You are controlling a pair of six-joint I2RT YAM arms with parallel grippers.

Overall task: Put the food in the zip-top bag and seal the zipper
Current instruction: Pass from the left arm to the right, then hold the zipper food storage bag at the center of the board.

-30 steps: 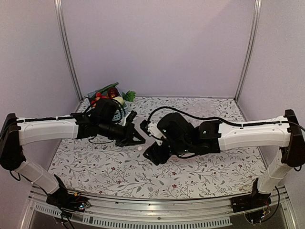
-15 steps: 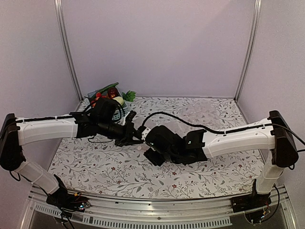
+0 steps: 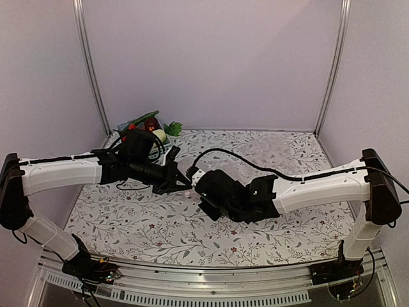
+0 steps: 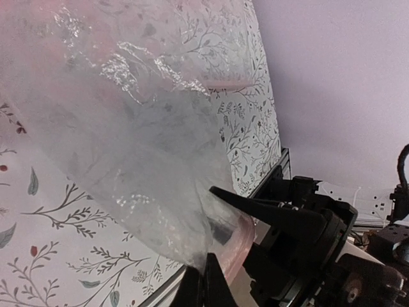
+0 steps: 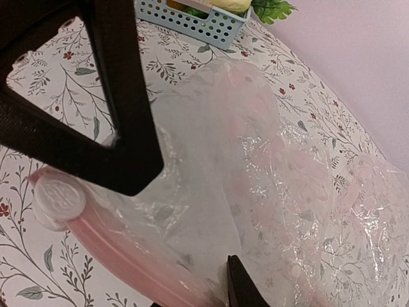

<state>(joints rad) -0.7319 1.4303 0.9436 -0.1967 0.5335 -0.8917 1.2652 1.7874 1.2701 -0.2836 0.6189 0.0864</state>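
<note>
The zip-top bag [image 5: 255, 166] is clear and crinkly and hangs between the two grippers above the floral table. Its pinkish zipper [image 5: 108, 246] runs along the mouth edge and has a white round slider [image 5: 59, 198]. My left gripper [image 4: 204, 281] is shut on the bag's mouth edge. My right gripper [image 3: 195, 183] meets it from the right, jaws narrowed around the same edge. One of its fingers [image 5: 239, 284] lies on the film and the other is mostly hidden. The food [image 3: 148, 125] sits in the blue basket [image 5: 192, 19] at the back left.
Green leafy and red toy pieces [image 3: 171, 127] lie in and beside the basket near the back wall. Both arms reach across the middle of the table, and a black cable [image 3: 243, 163] loops over the right one. The bag barely shows from above.
My right gripper has shifted slightly beside the left gripper, and its jaws have narrowed round the bag's edge. The left gripper stayed shut and shifted only slightly.
</note>
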